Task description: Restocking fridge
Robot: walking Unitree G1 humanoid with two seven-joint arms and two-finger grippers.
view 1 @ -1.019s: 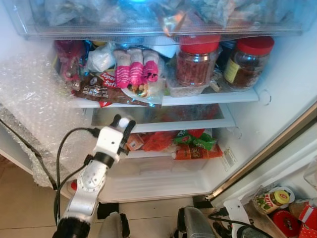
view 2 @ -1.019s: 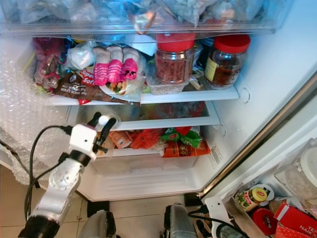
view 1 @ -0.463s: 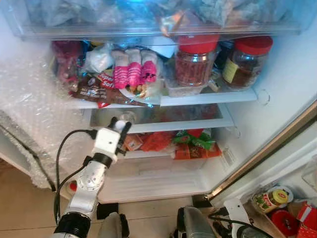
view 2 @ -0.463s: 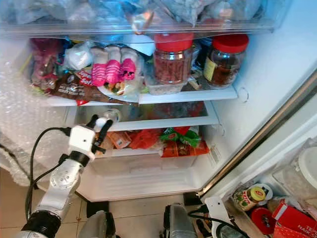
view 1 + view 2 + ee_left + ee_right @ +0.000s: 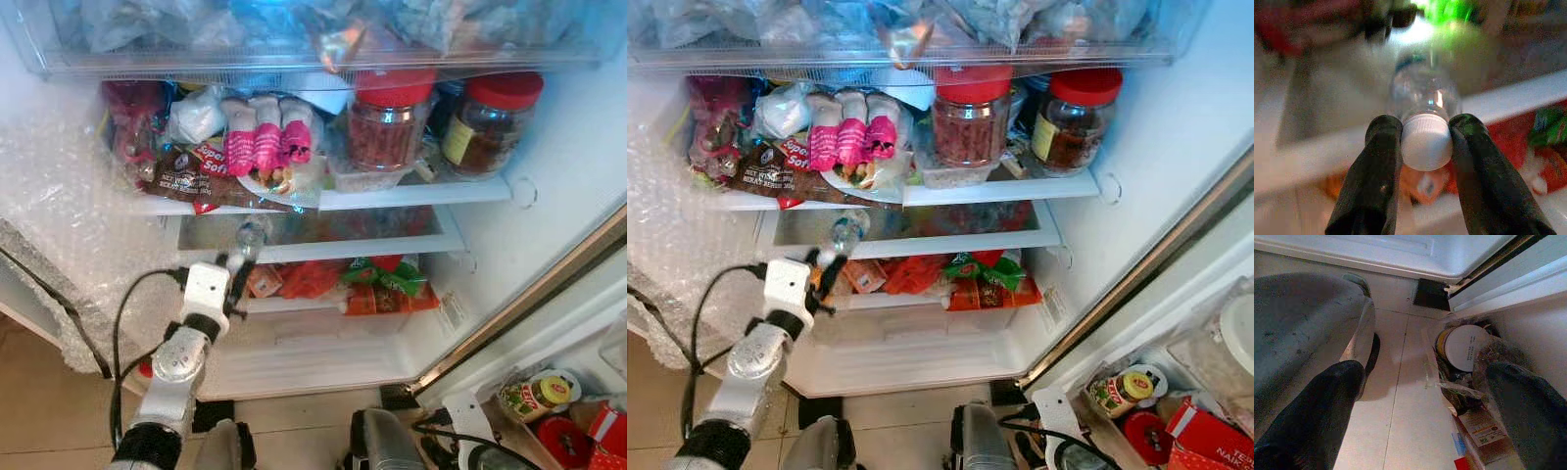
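Head views: I see the open fridge point(image 5: 549, 235), my left arm raised toward its middle shelf point(image 5: 392, 245).
Left end effector point(image 5: 824, 271): at the front edge of the middle shelf, at the cap end of a clear bottle point(image 5: 250, 235) that lies on the shelf pointing outward.
Upper shelf: two red-lidded jars point(image 5: 392, 117), a pink-and-white packet point(image 5: 266, 137), a brown wrapper point(image 5: 186, 181).
Lower shelf: red and green packets point(image 5: 377, 284).
Left wrist view: my fingers point(image 5: 1374, 181) sit either side of the white cap point(image 5: 1426, 144), touching it; the bottle body runs into the fridge, blurred.
Right wrist view: right end effector point(image 5: 1425, 426) hangs over the tiled floor point(image 5: 1400, 396), fingers wide apart, a white-lidded tub point(image 5: 1464, 347) beyond.
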